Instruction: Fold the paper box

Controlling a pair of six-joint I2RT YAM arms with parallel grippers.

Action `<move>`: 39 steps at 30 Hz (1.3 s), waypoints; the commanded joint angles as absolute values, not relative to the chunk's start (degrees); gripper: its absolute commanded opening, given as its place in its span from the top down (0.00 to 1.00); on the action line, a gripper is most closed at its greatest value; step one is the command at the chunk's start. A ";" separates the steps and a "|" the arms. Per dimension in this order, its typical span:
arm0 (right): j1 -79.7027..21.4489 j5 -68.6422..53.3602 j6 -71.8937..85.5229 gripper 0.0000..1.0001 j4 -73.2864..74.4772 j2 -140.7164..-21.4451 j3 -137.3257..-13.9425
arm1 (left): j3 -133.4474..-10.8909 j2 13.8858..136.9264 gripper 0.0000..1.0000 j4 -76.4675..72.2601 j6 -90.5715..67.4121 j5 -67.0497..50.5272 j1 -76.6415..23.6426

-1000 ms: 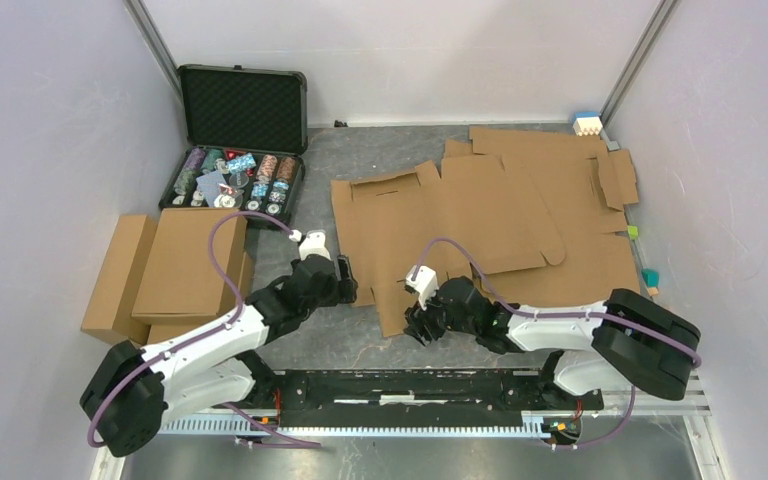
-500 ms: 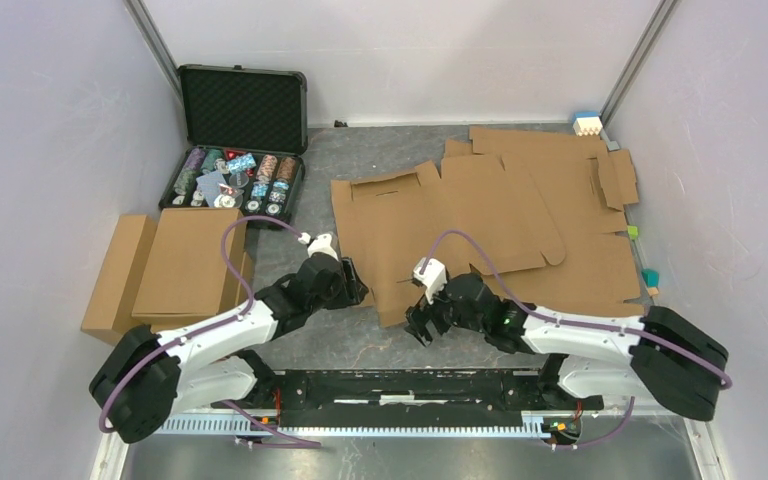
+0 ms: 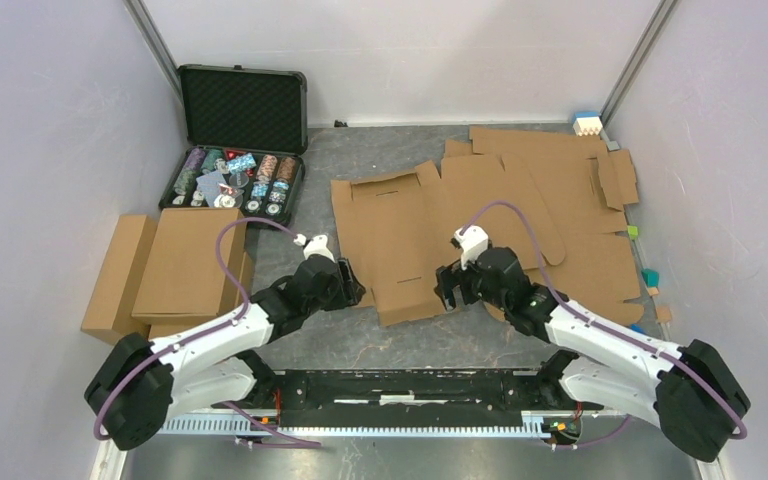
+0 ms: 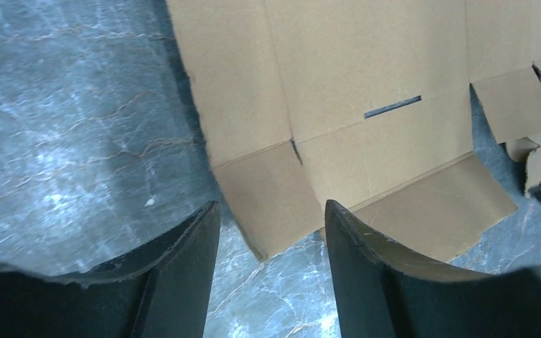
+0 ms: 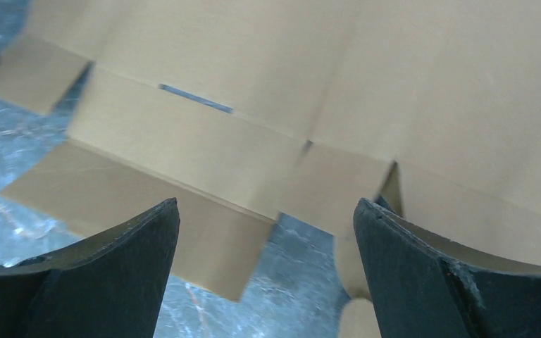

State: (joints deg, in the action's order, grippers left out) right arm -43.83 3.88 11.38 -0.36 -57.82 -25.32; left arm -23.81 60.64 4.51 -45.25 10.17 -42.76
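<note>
The paper box (image 3: 400, 225) is a flat brown die-cut sheet lying in the middle of the table. My left gripper (image 3: 352, 292) sits at its near left corner. In the left wrist view that gripper (image 4: 271, 232) is open, and the tip of a corner flap (image 4: 268, 204) shows between its fingers (image 4: 183, 267) without touching them. My right gripper (image 3: 450, 293) hovers over the sheet's near right edge. In the right wrist view it (image 5: 264, 225) is wide open above the near flaps (image 5: 183, 148), holding nothing.
An open black case of poker chips (image 3: 240, 140) stands at the back left. Folded brown boxes (image 3: 175, 265) are stacked at the left. More flat cardboard sheets (image 3: 570, 210) overlap to the right. Small coloured blocks (image 3: 588, 124) lie by the right wall.
My right gripper let its jaws spread wide and moved right and away from the near edge, over the sheet. The left gripper narrowed a little and stayed at the corner.
</note>
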 commanded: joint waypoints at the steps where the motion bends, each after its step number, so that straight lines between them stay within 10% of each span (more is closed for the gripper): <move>1: -39.38 6.45 15.55 0.02 5.39 -59.28 -28.63 | -26.45 57.32 0.34 13.59 -43.66 13.25 -42.54; 9: -36.45 3.43 26.11 0.02 5.03 -58.45 -25.86 | -22.24 55.59 0.15 8.14 -48.13 4.63 -42.58; 39: -35.17 -2.87 34.53 0.09 -10.62 -69.10 -29.13 | -21.45 59.13 0.29 -7.87 -51.08 1.99 -41.42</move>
State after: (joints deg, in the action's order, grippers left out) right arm -35.81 -3.03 35.18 -7.57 -67.31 -25.89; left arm -21.56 58.59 -3.22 -49.45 0.05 -42.02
